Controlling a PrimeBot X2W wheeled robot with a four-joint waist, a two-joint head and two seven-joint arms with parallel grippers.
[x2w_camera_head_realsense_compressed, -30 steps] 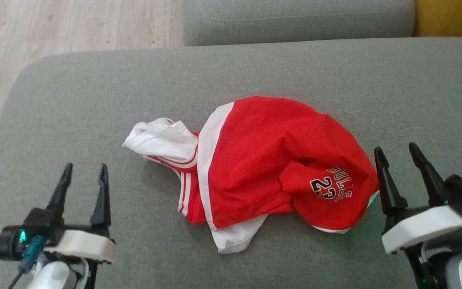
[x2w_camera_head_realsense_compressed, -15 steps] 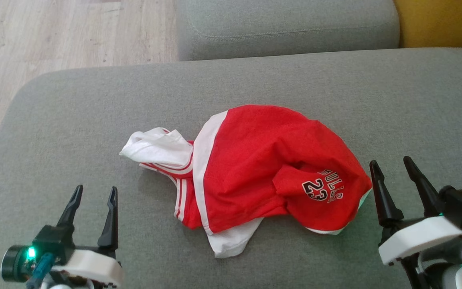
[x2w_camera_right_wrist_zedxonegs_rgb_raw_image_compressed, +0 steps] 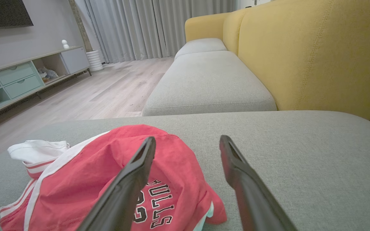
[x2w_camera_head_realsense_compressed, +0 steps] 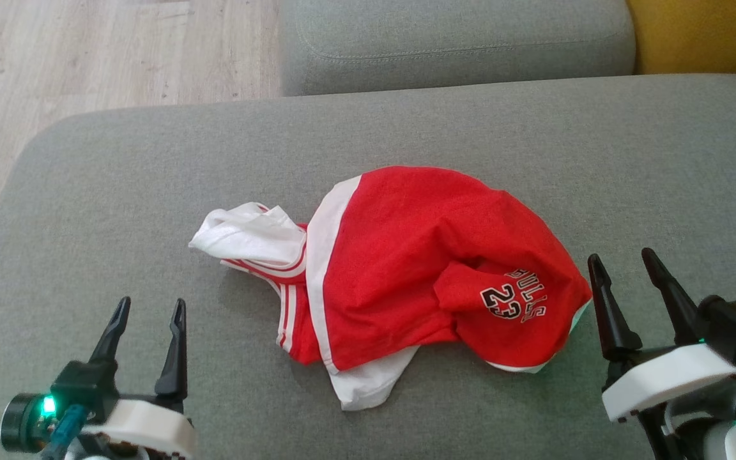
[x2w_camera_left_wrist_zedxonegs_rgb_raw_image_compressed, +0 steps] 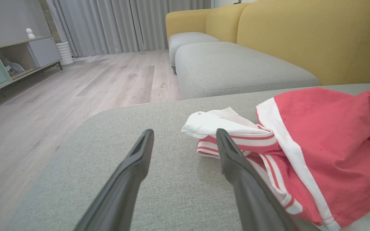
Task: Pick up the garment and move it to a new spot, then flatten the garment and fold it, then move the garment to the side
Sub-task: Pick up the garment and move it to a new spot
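Grey sofa cushion [x2w_camera_head_realsense_compressed: 151, 191]; crumpled red-white garment [x2w_camera_head_realsense_compressed: 406, 268], "23" print visible

Wide grey woven-fabric seat cushion [x2w_camera_head_realsense_compressed: 151, 191], rounded at the far-left corner, lying just in front of a second grey cushion [x2w_camera_head_realsense_compressed: 457, 45]. Crumpled in a heap near its middle, a red fabric garment [x2w_camera_head_realsense_compressed: 406, 255] with white trim: striped white band at left, "BULLS 23" print at right.
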